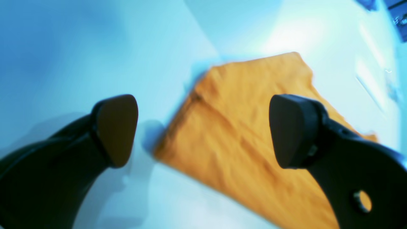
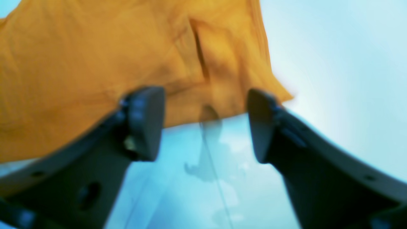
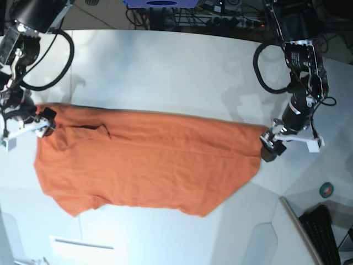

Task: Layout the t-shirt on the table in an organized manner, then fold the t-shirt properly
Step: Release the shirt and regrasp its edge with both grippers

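Base view shows the orange t-shirt (image 3: pixel 149 165) lying spread across the middle of the white table (image 3: pixel 165 66), folded lengthwise into a wide band that runs from the left edge of the frame to the right of centre; its lower edge bows downward and a small dark fold sits near its upper left. At the middle left the right gripper (image 3: pixel 45 124) stands at the shirt's upper left corner, and at the middle right the left gripper (image 3: pixel 270 146) stands at the shirt's right-hand tip; whether either touches the cloth cannot be told from here. A roll of green tape (image 3: pixel 327 190) lies at the lower right, with a black keyboard (image 3: pixel 322 234) below it.

Left wrist view (badly blurred) has the left gripper (image 1: pixel 203 130) with its jaws spread wide and nothing between them; the t-shirt (image 1: pixel 241 133) lies flat on the table (image 1: pixel 95 47) beyond and beneath the gap, filling the centre and lower right.

Right wrist view has the right gripper (image 2: pixel 206 124) with jaws parted and released; the t-shirt (image 2: pixel 95 70) fills the upper left, its edge just beyond the fingertips, and a thin seam line (image 2: pixel 213 171) runs down the table (image 2: pixel 334 63) in the lower middle.
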{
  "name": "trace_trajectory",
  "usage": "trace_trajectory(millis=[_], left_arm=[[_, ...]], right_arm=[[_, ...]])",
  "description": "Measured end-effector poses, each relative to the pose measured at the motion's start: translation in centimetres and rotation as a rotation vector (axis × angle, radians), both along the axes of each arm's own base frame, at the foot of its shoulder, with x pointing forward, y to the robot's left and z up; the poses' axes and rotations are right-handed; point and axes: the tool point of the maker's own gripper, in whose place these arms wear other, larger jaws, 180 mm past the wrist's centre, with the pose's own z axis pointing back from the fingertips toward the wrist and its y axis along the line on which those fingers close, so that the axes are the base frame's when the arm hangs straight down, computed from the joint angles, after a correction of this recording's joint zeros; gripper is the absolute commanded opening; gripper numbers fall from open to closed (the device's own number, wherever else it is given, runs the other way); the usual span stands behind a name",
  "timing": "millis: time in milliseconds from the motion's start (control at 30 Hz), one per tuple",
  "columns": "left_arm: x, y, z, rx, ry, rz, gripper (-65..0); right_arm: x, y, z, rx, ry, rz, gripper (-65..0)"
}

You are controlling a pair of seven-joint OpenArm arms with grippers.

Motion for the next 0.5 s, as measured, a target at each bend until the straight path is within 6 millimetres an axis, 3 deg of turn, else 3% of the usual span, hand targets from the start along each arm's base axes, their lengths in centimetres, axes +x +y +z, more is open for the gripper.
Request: trace_trajectory(millis=[100,167,300,500], left_arm=[[-3.1,-0.7,-3.2,-0.060,0.095,0.012,-3.3],[-3.7,-0.8,-4.4,-0.084,0.126,0.027,-3.3],[-2.7,-0.6,-5.0,-0.107,0.116,0.052,-3.3],[-1.2,-1.0,-5.4,-0.146,0.102,0.062,-3.3]], right_arm=[[-1.6,0.8,-1.1,0.032,0.029,-0.020,-19.1],[-2.5,0.7,-1.8,0.069,0.034,-0.077,-18.5],[-4.4,-0.1,-4.5,0.170,0.090,-0.202,-18.2],[-2.3,-0.5,-6.3,0.396,0.019,-0.289,-18.2]])
